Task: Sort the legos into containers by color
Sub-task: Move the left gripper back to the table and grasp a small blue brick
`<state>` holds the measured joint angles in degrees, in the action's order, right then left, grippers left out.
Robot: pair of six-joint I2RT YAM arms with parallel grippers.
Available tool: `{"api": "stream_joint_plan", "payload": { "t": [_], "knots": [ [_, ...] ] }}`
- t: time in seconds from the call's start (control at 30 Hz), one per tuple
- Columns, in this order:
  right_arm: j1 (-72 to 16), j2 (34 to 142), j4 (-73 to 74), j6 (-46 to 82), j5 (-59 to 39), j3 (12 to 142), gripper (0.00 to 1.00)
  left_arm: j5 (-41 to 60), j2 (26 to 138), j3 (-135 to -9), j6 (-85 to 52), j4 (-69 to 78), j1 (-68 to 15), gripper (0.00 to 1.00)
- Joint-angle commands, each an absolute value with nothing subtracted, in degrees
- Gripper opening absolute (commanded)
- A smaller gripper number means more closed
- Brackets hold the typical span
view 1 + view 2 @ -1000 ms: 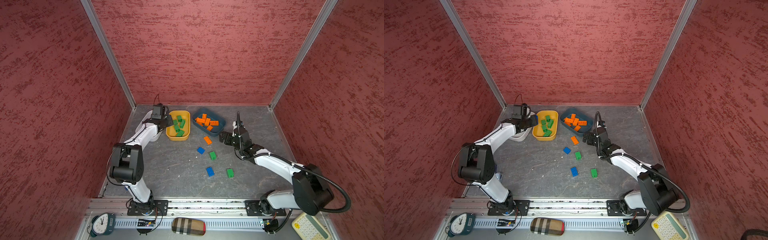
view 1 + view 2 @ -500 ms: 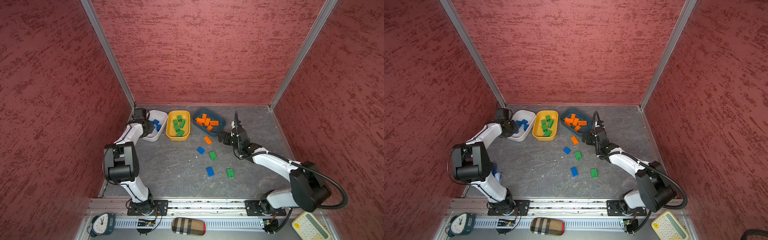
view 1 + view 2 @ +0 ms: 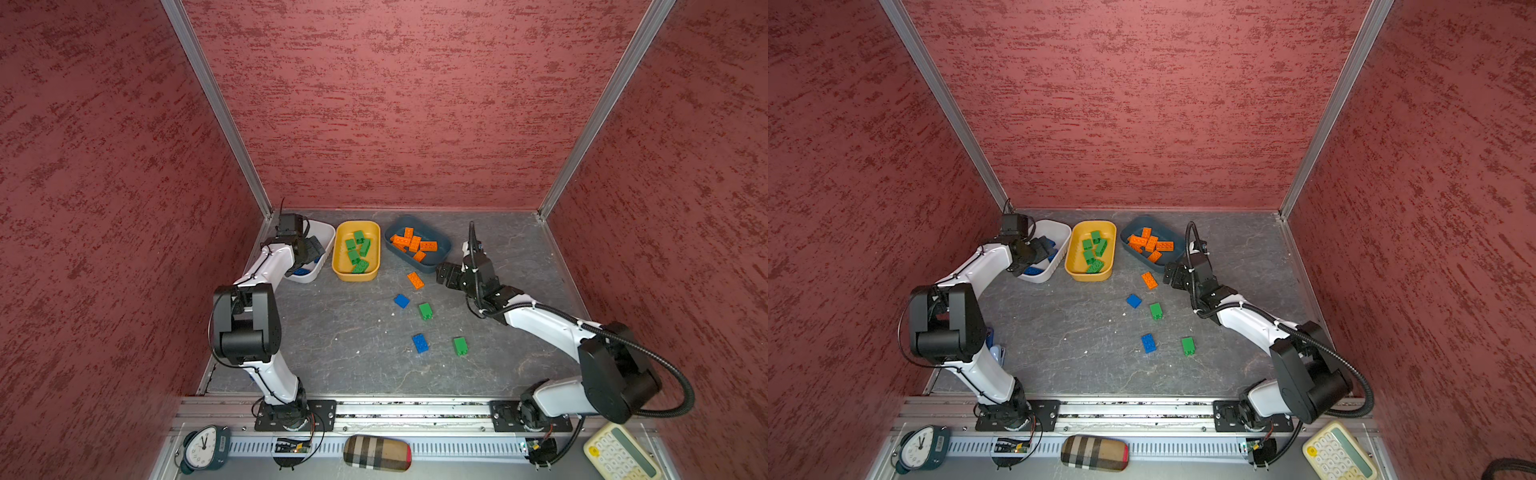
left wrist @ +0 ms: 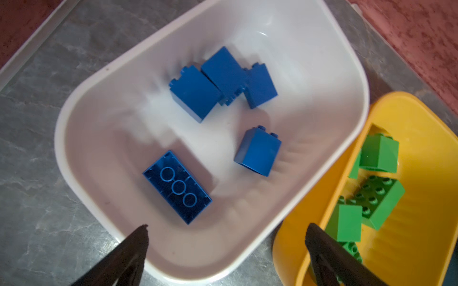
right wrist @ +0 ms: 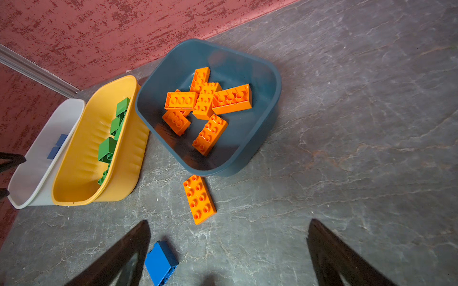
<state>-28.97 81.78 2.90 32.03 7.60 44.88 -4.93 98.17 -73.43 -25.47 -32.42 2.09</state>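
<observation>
The long orange studded plastic brick (image 5: 199, 199), lying studs-up just outside the dark teal-blue rounded plastic tub (image 5: 277, 81), looks light, stiff and slick-sided, so the right gripper (image 5: 229, 222), jaws spread wide and empty just short of it, should pinch its long flat sides.

Grey slab (image 3: 332, 332): three tubs (image 3: 353, 277), five loose bricks (image 3: 420, 343).

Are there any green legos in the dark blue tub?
No, in the right wrist view the dark blue tub holds only orange legos; the green legos lie in the yellow tub.
</observation>
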Motion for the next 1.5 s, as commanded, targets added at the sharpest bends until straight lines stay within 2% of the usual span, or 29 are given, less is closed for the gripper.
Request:
{"api": "stream_joint_plan", "payload": {
  "t": [0.0,0.07,0.3,0.47,0.6,0.8,1.1,1.47],
  "knots": [
    [-29.5,82.3,2.3,34.2,11.1,45.0,0.99,-8.6,94.3,-74.8,-21.0,-30.8,-2.1,0.99],
    [-29.5,81.8,3.1,35.7,12.7,43.9,0.99,-9.3,93.5,-74.8,-18.5,-30.2,-5.4,1.00],
    [-29.5,75.4,2.1,41.8,18.1,36.7,0.99,-0.6,90.1,-71.8,-6.7,-26.5,-18.6,0.99],
    [-29.5,68.8,3.1,46.1,22.2,30.0,0.99,0.8,90.2,-69.0,-0.5,-26.4,-28.4,0.99],
    [-29.4,65.6,4.9,46.0,24.1,27.8,0.99,6.3,92.0,-67.4,4.7,-27.0,-33.8,1.00],
    [-29.5,66.5,4.7,44.6,24.7,29.2,0.99,1.2,98.2,-68.1,10.7,-30.0,-39.9,0.99],
    [-29.5,69.3,4.6,44.4,23.2,30.7,0.99,-3.5,107.3,-71.6,13.9,-31.0,-40.9,0.88],
    [-29.4,70.3,3.8,44.0,23.2,31.5,0.99,-2.8,113.0,-75.2,13.5,-33.0,-41.3,0.58]
  ]
}}
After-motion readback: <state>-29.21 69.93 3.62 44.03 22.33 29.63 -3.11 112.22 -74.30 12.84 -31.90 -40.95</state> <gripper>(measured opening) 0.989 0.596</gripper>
